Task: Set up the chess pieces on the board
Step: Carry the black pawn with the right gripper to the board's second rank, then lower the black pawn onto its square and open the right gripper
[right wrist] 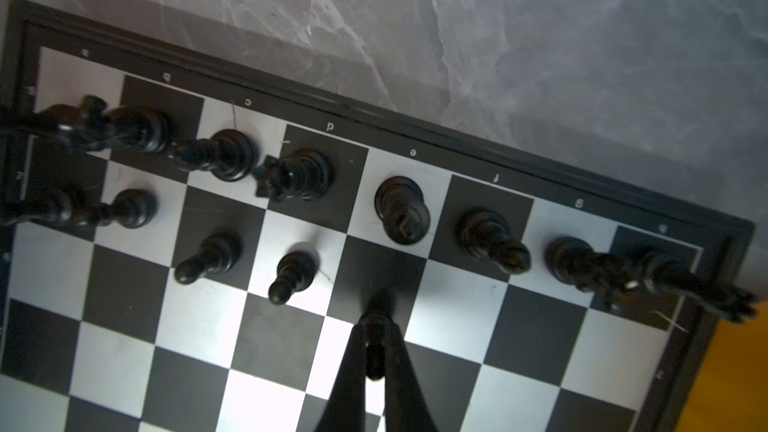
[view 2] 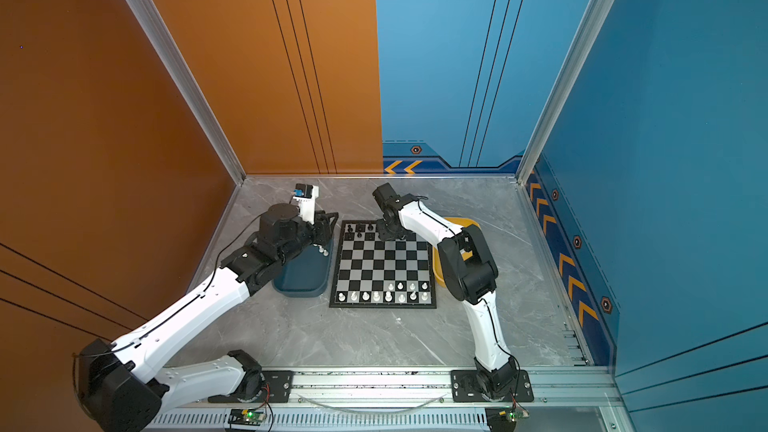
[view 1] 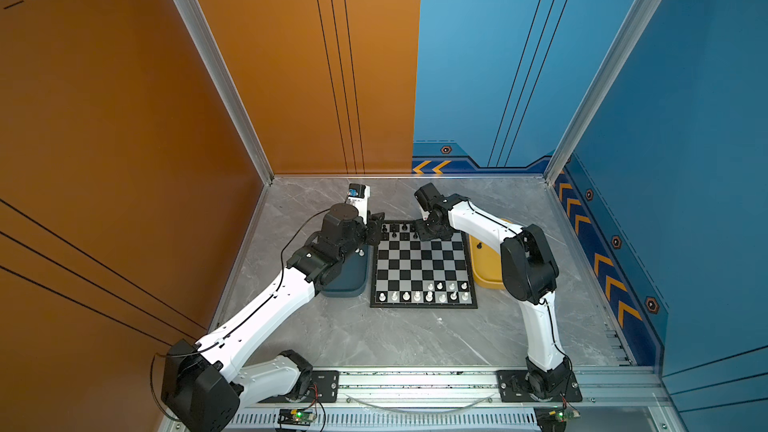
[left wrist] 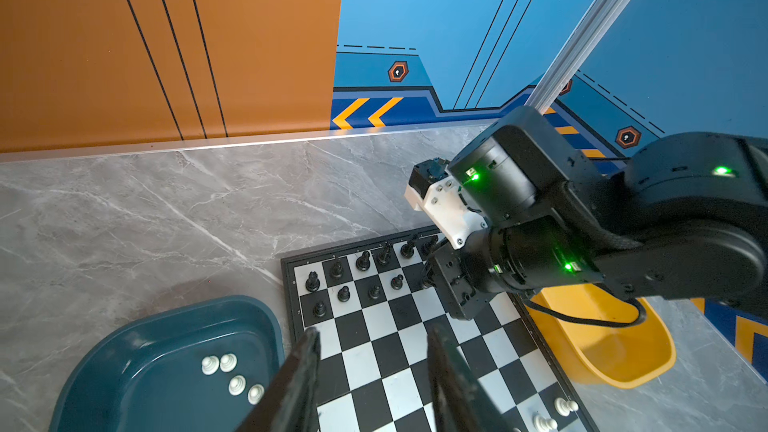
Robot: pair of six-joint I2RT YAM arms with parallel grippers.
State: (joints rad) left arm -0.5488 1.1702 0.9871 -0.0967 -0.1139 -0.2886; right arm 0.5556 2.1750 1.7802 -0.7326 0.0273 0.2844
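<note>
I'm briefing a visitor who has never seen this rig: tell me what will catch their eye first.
The right gripper pinches a black pawn between its fingers at the far end of the board, beside the black pieces standing there. The left gripper hangs open near the board's far left corner, next to the dark teal tray, where four white pieces lie.
</note>
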